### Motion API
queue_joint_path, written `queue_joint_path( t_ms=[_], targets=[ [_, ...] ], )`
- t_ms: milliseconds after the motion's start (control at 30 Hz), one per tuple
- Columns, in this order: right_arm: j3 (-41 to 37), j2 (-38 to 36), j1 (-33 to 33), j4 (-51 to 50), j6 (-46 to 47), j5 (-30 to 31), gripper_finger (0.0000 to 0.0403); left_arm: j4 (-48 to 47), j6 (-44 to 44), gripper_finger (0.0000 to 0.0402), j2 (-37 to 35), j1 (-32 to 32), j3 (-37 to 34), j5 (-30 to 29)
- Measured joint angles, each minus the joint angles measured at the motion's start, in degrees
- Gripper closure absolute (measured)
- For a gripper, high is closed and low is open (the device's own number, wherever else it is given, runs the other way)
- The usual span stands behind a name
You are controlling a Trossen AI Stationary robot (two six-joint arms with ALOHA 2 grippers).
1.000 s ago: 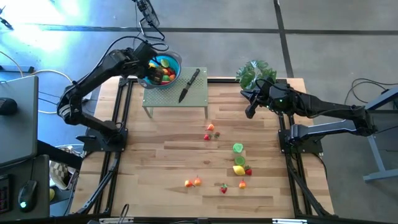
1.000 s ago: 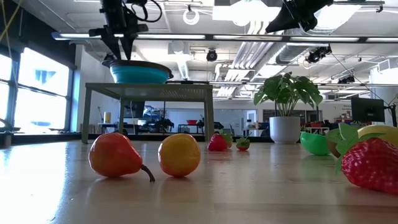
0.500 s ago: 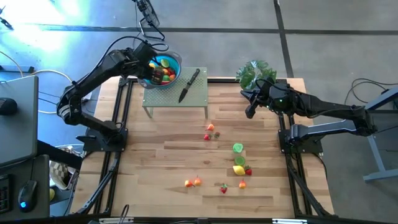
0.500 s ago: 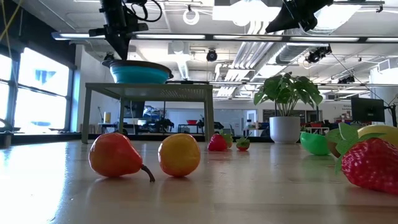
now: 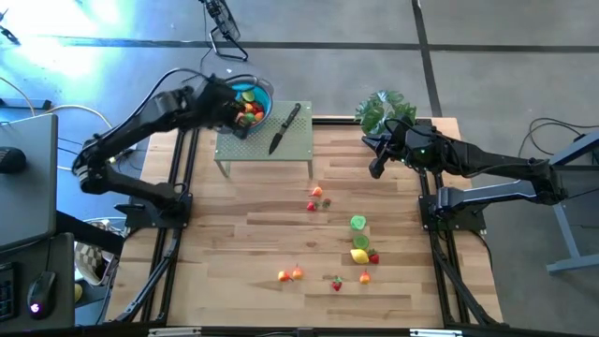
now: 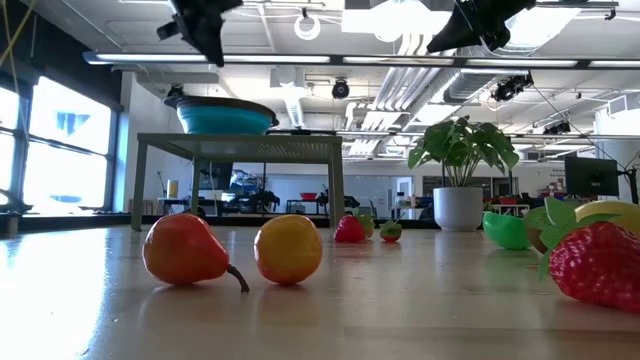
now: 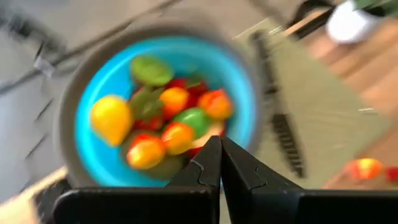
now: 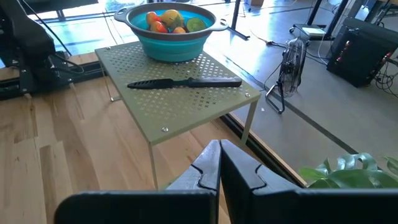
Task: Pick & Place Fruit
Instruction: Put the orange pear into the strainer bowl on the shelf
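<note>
left claw (image 7: 220, 163): my fingers clenched on nothing, above blue bowl (image 5: 263, 96) upper left | right claw (image 8: 219, 163): clenched, parked upper right | fruit (image 5: 248, 107): piled in bowl, others scattered on table (image 5: 243, 234) lower centre

Left wrist view motion-blurred — fruit (image 7: 163, 121) in bowl (image 7: 93, 81) smeared, kinds unclear.

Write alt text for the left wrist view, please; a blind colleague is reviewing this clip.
The left gripper, fingers shut and empty, hangs above a blue bowl filled with small toy fruit in yellow, orange, red and green. The bowl sits on a perforated green stand beside a black-handled knife; the picture is motion-blurred.
</note>
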Motion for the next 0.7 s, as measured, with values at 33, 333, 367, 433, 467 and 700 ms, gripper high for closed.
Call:
queue_joint_path(
  t_ms=[33, 333, 367, 433, 467, 700],
  targets=[
    [0.0, 0.0, 0.0, 0.0, 0.0, 0.0, 0.0401, 1.9, 0.2, 0.0400, -1.4, -1.1, -1.3, 0.0],
    [0.0, 0.0, 0.0, 0.0, 0.0, 0.0, 0.0401, 20.8, 1.4, 0.0401, -13.3, -12.4, -17.2, 1.2],
    [0.0, 0.0, 0.0, 0.0, 0.0, 0.0, 0.0401, 22.7, 1.5, 0.0401, -14.4, -13.8, -19.2, 1.4],
    [0.0, 0.0, 0.0, 0.1, 0.0, 0.0, 0.0401, 28.1, 1.6, 0.0401, -16.2, -16.6, -23.1, 1.8],
    [0.0, 0.0, 0.0, 0.1, 0.0, 0.0, 0.0401, 30.8, 1.6, 0.0401, -17.1, -18.0, -24.9, 1.9],
    [0.0, 0.0, 0.1, 0.5, 0.7, -0.4, 0.0401, 44.4, -1.1, 0.0401, -19.7, -27.9, -34.7, 2.8]
  ],
)
